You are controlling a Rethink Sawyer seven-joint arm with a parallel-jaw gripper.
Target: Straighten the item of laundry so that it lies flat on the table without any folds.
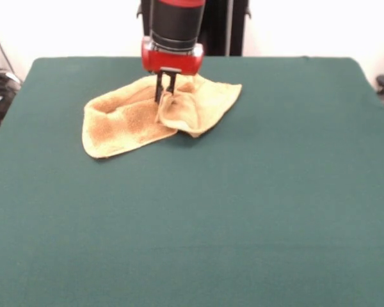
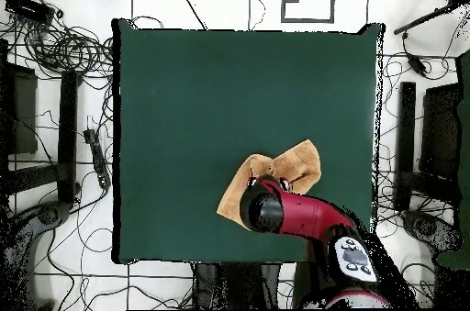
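The golden-yellow towel (image 1: 125,118) lies crumpled at the far middle of the green table (image 1: 198,217), with one part folded over into a raised lobe on its right side. My gripper (image 1: 164,97) comes straight down onto the middle of the towel. Its two dark fingers (image 1: 158,88) stand close together, pinching a ridge of cloth that rises between them. In the overhead view the towel (image 2: 296,166) sits near the table's (image 2: 211,96) robot-side edge, and the red arm (image 2: 294,216) covers part of it and hides the fingers.
Cables and stands lie on the floor around the table in the overhead view. The table's edge nearest the robot runs just behind the towel.
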